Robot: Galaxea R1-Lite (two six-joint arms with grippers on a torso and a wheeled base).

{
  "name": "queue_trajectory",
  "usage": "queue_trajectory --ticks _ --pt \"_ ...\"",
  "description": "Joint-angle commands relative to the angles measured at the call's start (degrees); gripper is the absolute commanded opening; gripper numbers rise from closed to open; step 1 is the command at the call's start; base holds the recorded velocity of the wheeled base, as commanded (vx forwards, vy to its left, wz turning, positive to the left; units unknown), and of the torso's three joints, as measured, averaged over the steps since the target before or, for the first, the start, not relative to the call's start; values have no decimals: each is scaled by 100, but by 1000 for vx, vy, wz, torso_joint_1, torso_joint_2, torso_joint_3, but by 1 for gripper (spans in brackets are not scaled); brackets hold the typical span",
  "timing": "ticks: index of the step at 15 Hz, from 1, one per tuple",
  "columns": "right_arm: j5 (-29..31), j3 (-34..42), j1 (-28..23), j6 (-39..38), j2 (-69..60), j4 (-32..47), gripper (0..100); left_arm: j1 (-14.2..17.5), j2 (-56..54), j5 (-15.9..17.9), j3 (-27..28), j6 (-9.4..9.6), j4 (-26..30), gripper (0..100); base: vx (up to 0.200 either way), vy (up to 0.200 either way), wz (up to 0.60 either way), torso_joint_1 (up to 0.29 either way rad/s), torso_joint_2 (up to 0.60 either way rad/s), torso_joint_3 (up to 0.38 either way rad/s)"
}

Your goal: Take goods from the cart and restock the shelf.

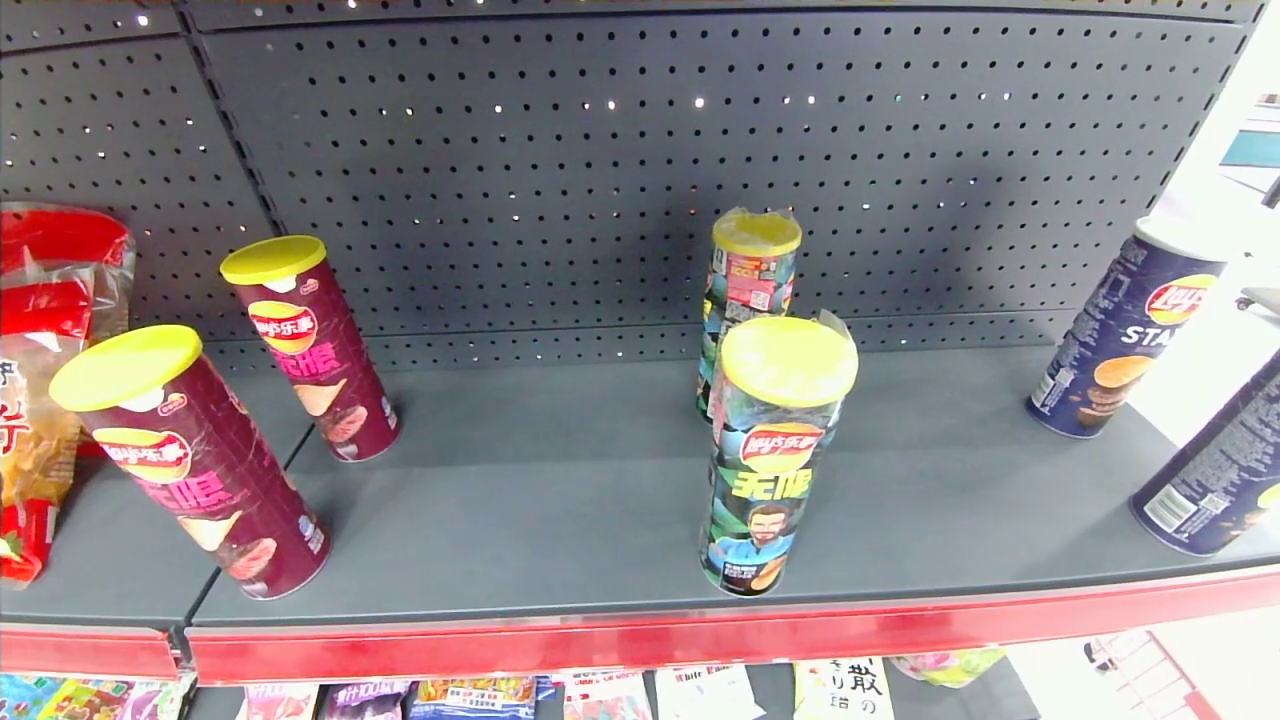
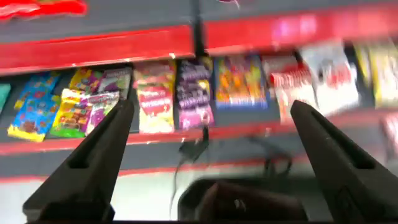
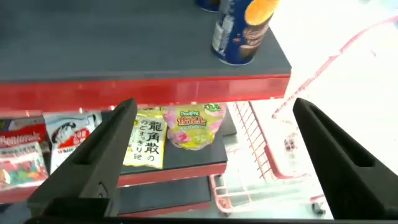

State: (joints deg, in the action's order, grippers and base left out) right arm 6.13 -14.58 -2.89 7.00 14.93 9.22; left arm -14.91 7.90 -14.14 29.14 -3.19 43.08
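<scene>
Dark grey pegboard back panel (image 1: 600, 180), bright washed-out room (image 1: 1225, 340) at right

Open gaps between can groups
Bare shelf (image 1: 540, 500) lies between maroon cans (image 1: 200, 470) and green cans (image 1: 765, 470); another gap before blue cans (image 1: 1120, 340).

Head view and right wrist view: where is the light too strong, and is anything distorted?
Head view: glare whitens the right edge beside the rear blue can; the front maroon can leans outward, probably from lens distortion. Right wrist view: the cart nearly vanishes in white glare.
</scene>
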Motion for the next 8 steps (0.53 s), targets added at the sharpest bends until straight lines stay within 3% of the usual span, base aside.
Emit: queue_trajectory --ticks 1,3,4,5,6,7,8 --pt "-191 667 219 285 -1291 63 100 331 -227 -89 -356 -419 -362 100 0 0 0 0 0 0" --pt "-262 816 306 206 -1493 63 100 893 -245 -1 -620 -595 -379 100 0 0 0 0 0 0" --pt "-332 816 306 162 -1493 63 100 867 -245 -27 -672 -586 -423 100 0 0 0 0 0 0" --pt "-543 869 306 -287 -1493 28 100 867 -245 61 -927 -410 -819 100 0 0 0 0 0 0" --pt "-552 904 306 -550 -1493 10 100 867 -254 184 -1279 -375 -1513 100 0 0 0 0 0 0" --pt "-683 1001 306 -665 -1493 -201 100 867 -245 562 -1938 -278 -3130 100 0 0 0 0 0 0" --pt "-877 1080 306 -691 -1493 -385 100 867 -245 913 -2360 -50 -3895 100 0 0 0 0 0 0"
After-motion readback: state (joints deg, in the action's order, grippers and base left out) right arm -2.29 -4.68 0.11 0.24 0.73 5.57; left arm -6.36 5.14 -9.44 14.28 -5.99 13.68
